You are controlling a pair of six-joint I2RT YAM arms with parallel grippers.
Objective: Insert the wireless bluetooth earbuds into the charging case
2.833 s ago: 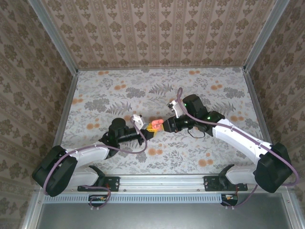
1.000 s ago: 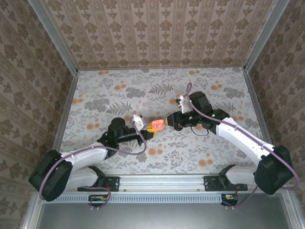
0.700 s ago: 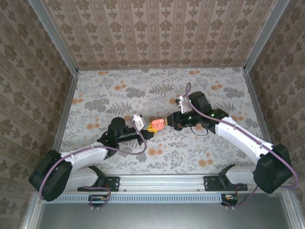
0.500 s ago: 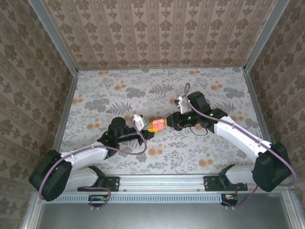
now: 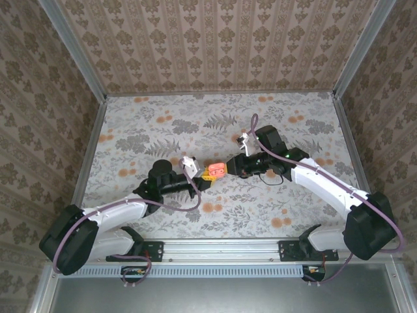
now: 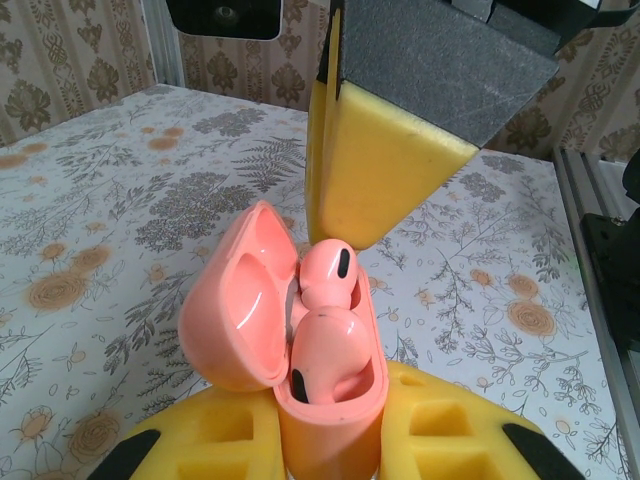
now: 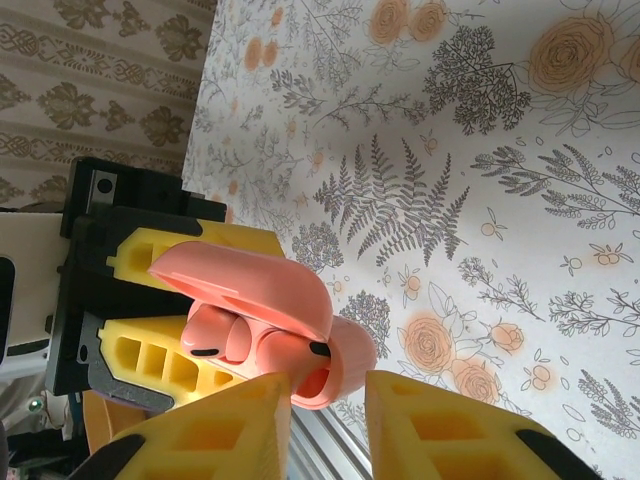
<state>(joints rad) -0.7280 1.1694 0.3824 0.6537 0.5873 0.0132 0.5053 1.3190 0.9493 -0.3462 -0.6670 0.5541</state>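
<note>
Left claw: I am clamping my left claw (image 5: 207,176) on the case (image 6: 335,410), one pad on each side, low on its body, and holding it clear of the table (image 5: 150,124) as far as I can judge.
Case: it is sitting between my two claws, over the middle of the table, with its lid (image 6: 245,300) swung open to one side and its mouth facing my right claw (image 7: 328,420).
Buds: both buds (image 7: 225,335) are standing in the case side by side, showing pink like the case, each with a small dark mark.
Near bud (image 6: 325,355): it is lying low in its well and looking seated.
Far bud (image 6: 328,275): it is riding higher, its head poking above the rim, so I am judging it not fully home.
Right claw: I am holding it close over the open mouth with its pads apart and nothing gripped between them. One pad (image 6: 375,160) is hanging just above the far bud, touching it or very nearly; I cannot tell which.
Done: both buds are resting inside the case, so I am reckoning most of the job is over.
Left to do: I am expecting to press the far bud down until it is lying level with its mate.
Risk: pushing off-centre could be tipping the bud out, or twisting the case in my left claw.
</note>
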